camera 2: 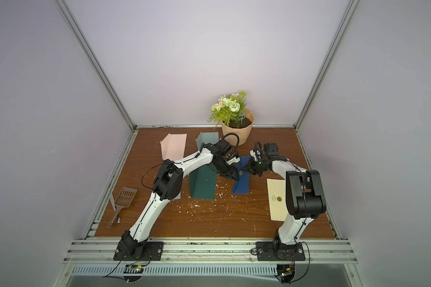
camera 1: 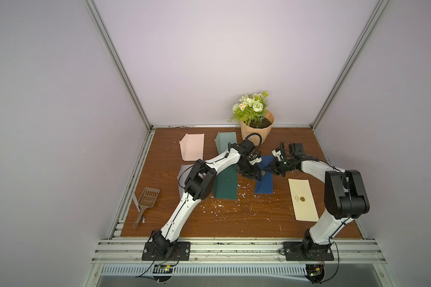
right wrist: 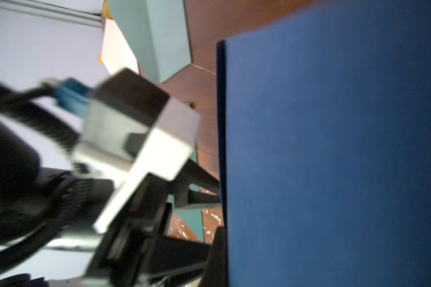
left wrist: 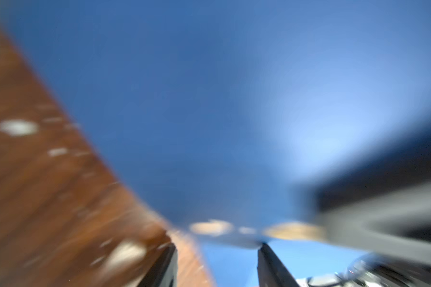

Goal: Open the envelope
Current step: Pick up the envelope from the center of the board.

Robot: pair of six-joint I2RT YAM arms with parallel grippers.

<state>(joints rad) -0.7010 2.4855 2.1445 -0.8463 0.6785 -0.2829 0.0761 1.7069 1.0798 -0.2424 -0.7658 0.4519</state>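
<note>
The blue envelope (camera 1: 264, 186) lies in the middle of the worktop (camera 1: 234, 223). Your right hand (camera 1: 270, 171) pinches its right edge. Hold the body there and peel the flap open slowly with the half-open left hand (camera 1: 255, 177).

Colour check! The navy blue paper envelope (camera 1: 264, 186) shows plain deep blue, and its small round seal (camera 1: 263, 172) is gold. The dark green paper envelope (camera 1: 225, 187) is plain too. The pale pink paper envelope (camera 1: 192, 149) is unmarked. The cream paper envelope (camera 1: 306, 211) carries a gold emblem. The reddish-brown wood-grain tabletop (camera 1: 234, 225) is flecked white.
</note>
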